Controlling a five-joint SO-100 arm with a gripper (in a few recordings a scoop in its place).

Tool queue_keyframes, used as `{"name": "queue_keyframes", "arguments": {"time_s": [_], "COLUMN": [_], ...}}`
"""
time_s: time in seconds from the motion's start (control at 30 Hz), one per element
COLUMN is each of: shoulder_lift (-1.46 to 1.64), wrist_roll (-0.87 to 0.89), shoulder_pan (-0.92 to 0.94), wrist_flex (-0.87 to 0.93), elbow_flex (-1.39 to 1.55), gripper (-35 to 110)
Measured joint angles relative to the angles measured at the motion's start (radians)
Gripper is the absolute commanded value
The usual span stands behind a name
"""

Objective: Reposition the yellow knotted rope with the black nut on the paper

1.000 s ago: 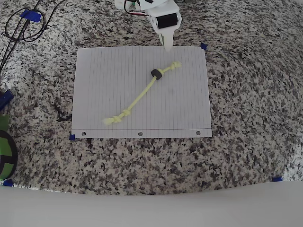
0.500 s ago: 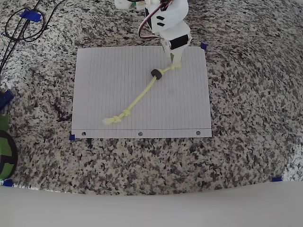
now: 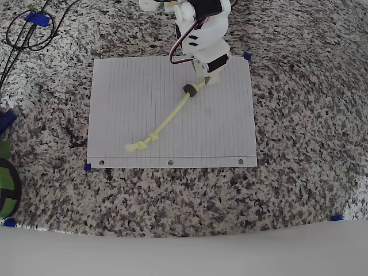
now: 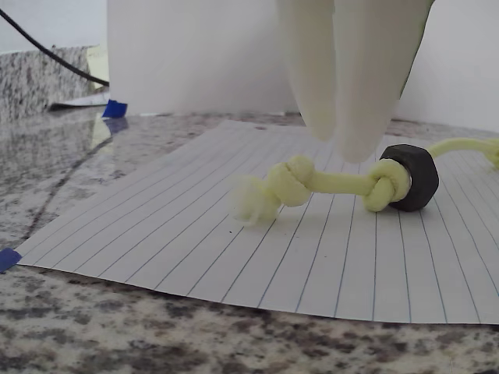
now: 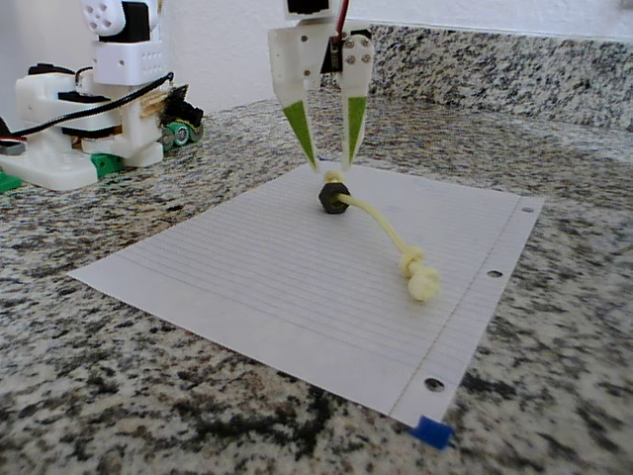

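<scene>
The paper (image 3: 138, 115) lies flat on the speckled granite tabletop (image 3: 299, 144), its punched-hole edge toward the bottom of the overhead view. Small pieces of blue tape (image 3: 87, 167) sit at its corners.

The yellow knotted rope (image 3: 167, 119) runs diagonally across the sheet. In the overhead view, one knotted, frayed end rests near the lower left of the paper. The other end lies toward the upper right, under the arm. The black nut (image 3: 189, 89) is threaded on the rope close to that upper end, and it rests on the paper. In the wrist view, the nut (image 4: 412, 176) sits against a knot, with a second knot and the frayed tip lying further left on the lined sheet.

The gripper (image 5: 326, 158) hangs point-down over the upper rope end, just beside the nut. In the fixed view, the jaws stand apart by a moderate gap, and their green-faced tips straddle the rope just above the nut (image 5: 333, 195). The jaws hold nothing. In the wrist view, the white fingers (image 4: 374, 86) hover just above the rope segment between the two knots, without visible contact.

Black cables (image 3: 26, 34) loop on the tabletop at the upper left of the overhead view, well apart from the paper.
</scene>
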Motion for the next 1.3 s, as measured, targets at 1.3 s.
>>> {"name": "queue_keyframes", "arguments": {"time_s": [1.3], "shoulder_lift": [-0.106], "wrist_roll": [0.026], "shoulder_pan": [-0.058], "wrist_flex": [-0.038], "elbow_flex": [-0.002], "gripper": [0]}}
